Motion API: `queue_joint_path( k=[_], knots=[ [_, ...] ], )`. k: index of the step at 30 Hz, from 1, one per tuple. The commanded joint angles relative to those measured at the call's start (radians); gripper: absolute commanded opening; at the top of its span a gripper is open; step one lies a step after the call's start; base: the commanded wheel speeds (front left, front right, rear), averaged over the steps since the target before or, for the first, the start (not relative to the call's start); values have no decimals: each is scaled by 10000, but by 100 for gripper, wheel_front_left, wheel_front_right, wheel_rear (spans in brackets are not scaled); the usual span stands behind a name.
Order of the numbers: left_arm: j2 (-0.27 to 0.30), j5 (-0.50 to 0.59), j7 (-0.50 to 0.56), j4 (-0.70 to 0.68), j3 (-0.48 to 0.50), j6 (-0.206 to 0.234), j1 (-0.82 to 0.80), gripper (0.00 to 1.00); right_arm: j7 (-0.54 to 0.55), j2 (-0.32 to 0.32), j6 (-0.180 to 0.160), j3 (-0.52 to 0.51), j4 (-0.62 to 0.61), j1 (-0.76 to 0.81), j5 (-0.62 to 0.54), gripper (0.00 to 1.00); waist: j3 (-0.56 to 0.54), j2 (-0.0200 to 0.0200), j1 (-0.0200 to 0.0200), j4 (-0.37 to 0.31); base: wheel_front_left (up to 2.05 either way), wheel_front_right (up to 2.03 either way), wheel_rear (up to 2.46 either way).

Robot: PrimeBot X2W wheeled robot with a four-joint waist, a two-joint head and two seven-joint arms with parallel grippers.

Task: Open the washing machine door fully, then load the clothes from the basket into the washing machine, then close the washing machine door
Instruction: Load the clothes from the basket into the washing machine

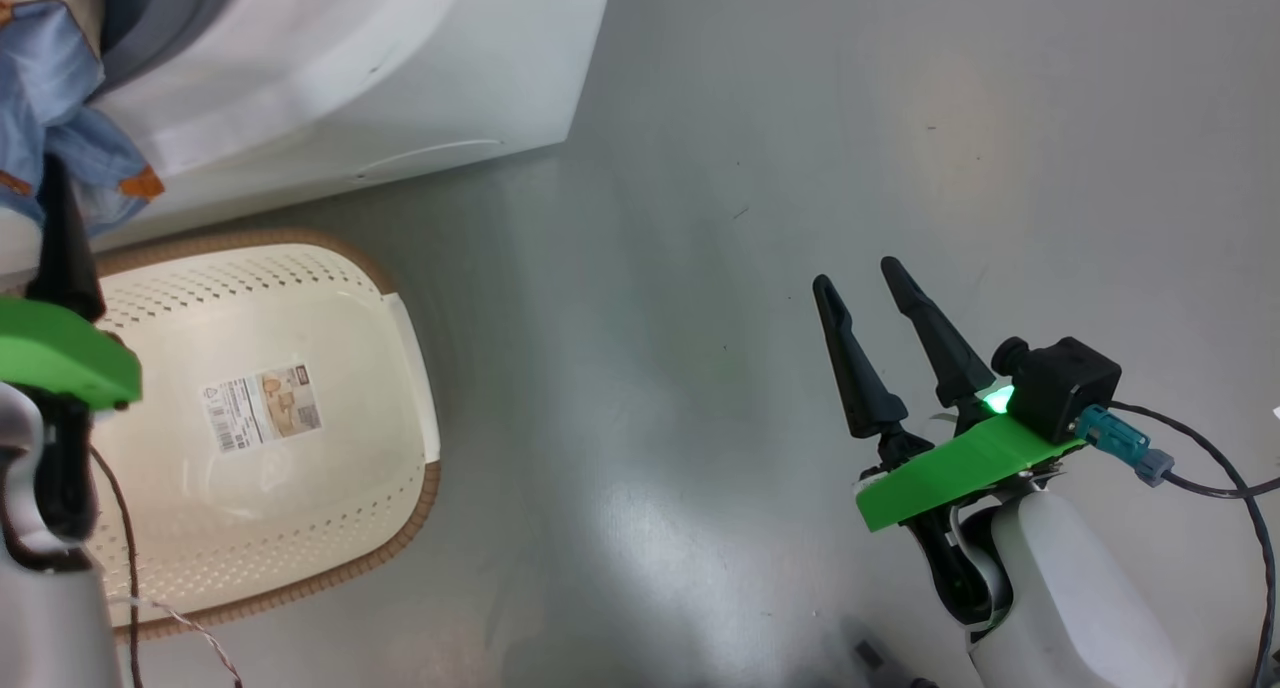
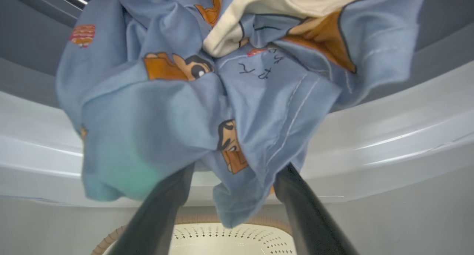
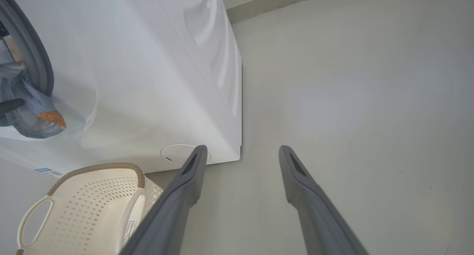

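Head view puts the washing machine (image 1: pixel 330 78) at 11 o'clock, with its grey gasket (image 3: pixel 37 62) open at the corner of the frame. The basket (image 1: pixel 300 298) sits on the floor (image 1: pixel 800 118) at 8 o'clock, just beside the machine's front, and holds nothing but its label. The clothes (image 2: pixel 177 110) are bunched at the lower lip of the mouth, partly reaching in and partly hanging over the white front above the basket. My left claw (image 2: pixel 237 173) is under that bundle with its fingers spread wide, so the cloth is draped over the tips, not pinched.

That's my worry — nothing grips the fabric. If I back the arm out, a fold could snag on a finger and drag the lot over the lip, down into the basket or onto the floor. I also judge that any hem lying across the gasket would get trapped when the door shuts. My right claw (image 1: pixel 858 273), at 4 o'clock, hangs spread and empty over the floor — well apart from everything.
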Motion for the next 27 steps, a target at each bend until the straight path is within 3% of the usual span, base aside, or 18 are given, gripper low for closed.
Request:
queue_joint_path(
  k=[1,6,7,8,9,18,27],
  knots=[
    [413,-114,-76,-121,322,76,-198,100,-119,68,16,274,-203,386,209,100,19,-1,0,-28,0,0,0],
    [486,-240,-472,183,259,-111,-562,100,-119,68,16,309,-191,378,284,100,33,-1,0,-97,0,0,0],
    [478,-261,-554,235,221,-158,-598,64,-119,68,16,305,-184,381,289,100,23,-1,0,-100,0,0,0],
    [476,-270,-629,279,174,-212,-615,15,-119,68,16,301,-175,387,290,100,9,-1,0,-100,0,0,0],
    [483,-246,-726,312,116,-260,-622,0,-119,68,16,297,-168,394,295,100,-8,-1,0,-99,0,0,0],
    [588,5,-1463,216,-168,-400,-596,0,-119,68,16,251,-75,447,328,100,-204,-1,0,39,0,0,0],
    [1107,129,-1461,256,-451,-652,-1789,0,-119,68,16,292,-72,382,443,100,-157,-1,0,71,0,0,0]
  ],
)
